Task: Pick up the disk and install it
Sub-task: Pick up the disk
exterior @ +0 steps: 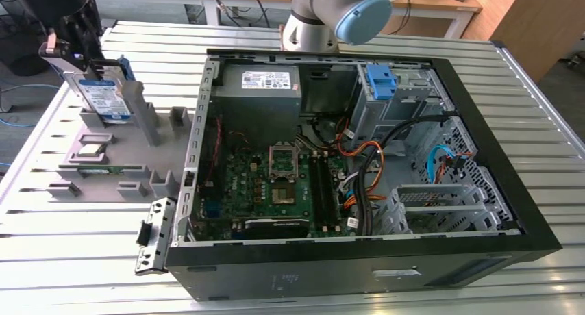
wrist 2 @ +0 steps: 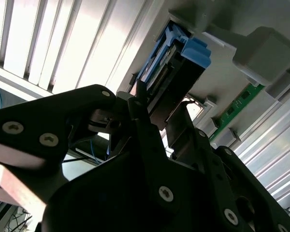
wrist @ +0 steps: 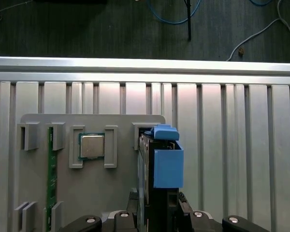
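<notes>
Broadly, the desk (exterior: 55,260) of ribbed metal slats carries everything. The open computer case (exterior: 366,250) takes up most of it and sits well apart from the gripper (exterior: 84,63), off toward the exterior view's right. The arm's (exterior: 333,14) grey and blue joint rises behind the case. Inside the case, at its far corner from the gripper, a lone blue bracket (exterior: 379,82) sits in the drive cage.

Nearer the gripper, a grey parts fixture (exterior: 128,147) lies flat on the desk beside the case. The disk (exterior: 101,99) stands in one of its slots, directly below the gripper. Its labelled face is turned outward, and its long axis runs upright, roughly in line with the gripper above it. The upper end of the disk meets the underside of the gripper, while its lower end appears seated in the fixture, so it does not look lifted yet.

In the first wrist view the disk (wrist: 166,166) runs straight away from the gripper body, thin edge on, with its blue bracket on one side. In the second wrist view the blue bracket (wrist 2: 195,50) shows just beyond the black gripper parts. Whether the gripper is clamped on the disk or merely straddles it cannot be told.

Beside the disk, slightly further from the gripper, the fixture holds a green memory stick (wrist: 50,169) and a processor chip (wrist: 92,146).
</notes>
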Controlling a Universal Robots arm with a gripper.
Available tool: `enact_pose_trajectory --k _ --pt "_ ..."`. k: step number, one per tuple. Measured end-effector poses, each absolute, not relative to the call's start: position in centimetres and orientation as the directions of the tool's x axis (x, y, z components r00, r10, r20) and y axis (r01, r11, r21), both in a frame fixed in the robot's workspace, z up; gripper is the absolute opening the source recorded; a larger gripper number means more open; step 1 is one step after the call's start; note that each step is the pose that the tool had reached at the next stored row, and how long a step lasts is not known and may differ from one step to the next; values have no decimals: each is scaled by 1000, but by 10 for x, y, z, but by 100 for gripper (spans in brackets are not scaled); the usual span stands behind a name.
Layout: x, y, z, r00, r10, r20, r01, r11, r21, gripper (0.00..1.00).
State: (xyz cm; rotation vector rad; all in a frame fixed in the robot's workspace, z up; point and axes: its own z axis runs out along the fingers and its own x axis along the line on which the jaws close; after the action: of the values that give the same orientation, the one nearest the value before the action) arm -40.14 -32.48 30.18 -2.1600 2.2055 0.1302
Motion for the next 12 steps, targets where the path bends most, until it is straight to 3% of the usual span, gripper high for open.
enact_pose_trajectory --k 12 --pt "-401 -325 301 -22 -995 -96 -1000 20 24 41"
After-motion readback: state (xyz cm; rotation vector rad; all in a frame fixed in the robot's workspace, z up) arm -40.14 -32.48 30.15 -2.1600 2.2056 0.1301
